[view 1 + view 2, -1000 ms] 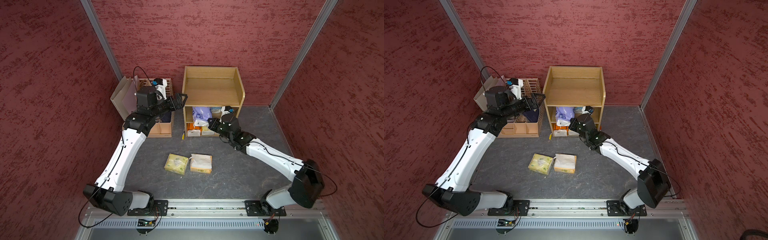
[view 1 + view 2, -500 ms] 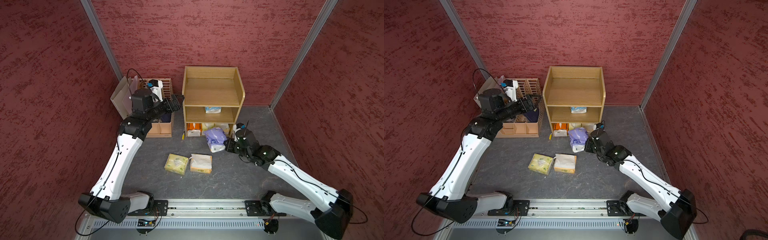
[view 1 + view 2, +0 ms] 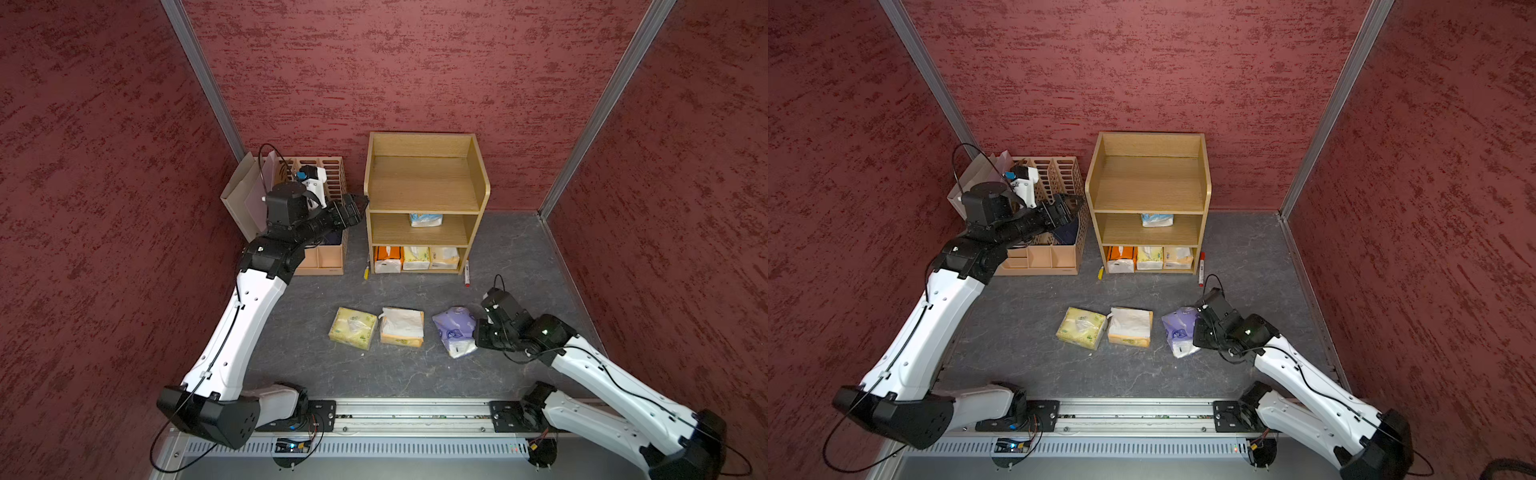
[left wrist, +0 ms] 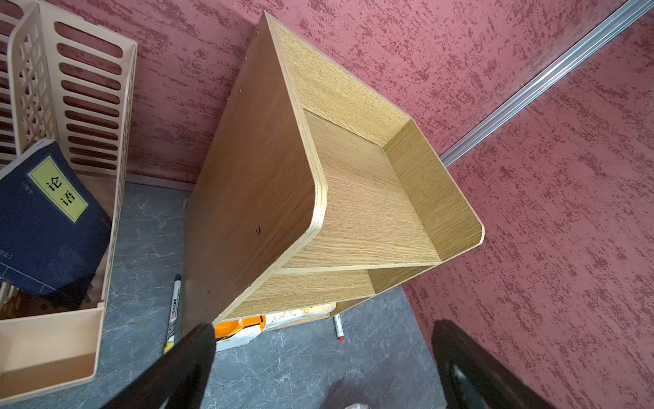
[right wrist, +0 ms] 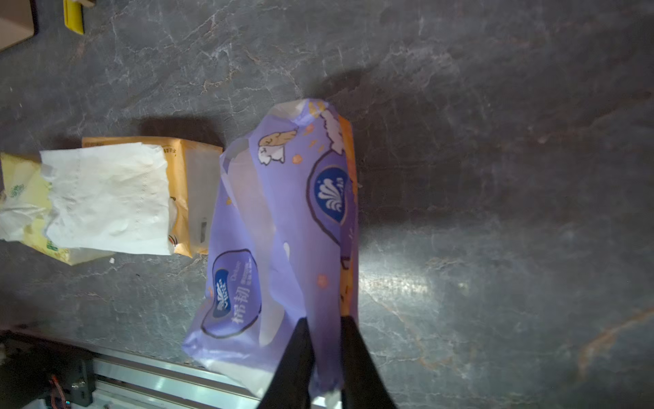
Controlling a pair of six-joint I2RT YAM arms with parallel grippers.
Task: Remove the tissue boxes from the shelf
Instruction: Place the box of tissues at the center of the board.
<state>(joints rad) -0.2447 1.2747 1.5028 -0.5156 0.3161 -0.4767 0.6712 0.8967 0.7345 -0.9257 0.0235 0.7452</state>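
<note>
The light-wood shelf (image 3: 424,187) stands at the back wall. A light blue tissue box (image 3: 424,219) lies on its middle tier. Orange (image 3: 387,258), pale yellow (image 3: 416,257) and beige (image 3: 444,257) tissue boxes fill the bottom tier. On the floor in front lie a pale yellow pack (image 3: 353,327), a tan-orange pack (image 3: 402,326) topped with white tissue, and a purple pack (image 3: 455,330). My right gripper (image 5: 323,320) pinches a fold of the purple pack's (image 5: 283,219) wrapper between nearly closed fingers. My left gripper (image 3: 359,203) hovers open and empty at the shelf's upper left corner (image 4: 318,198).
A beige slotted organizer (image 3: 320,253) with a navy booklet (image 4: 46,219) stands left of the shelf, with a paper bag (image 3: 245,199) behind it. A yellow marker (image 3: 366,272) and a red-tipped marker (image 3: 466,274) lie by the shelf's feet. The arm rail (image 3: 407,415) runs along the front.
My right arm drew the purple pack out of the shelf and brought it down to the floor beside the two other packs. The left arm shifted only slightly.
</note>
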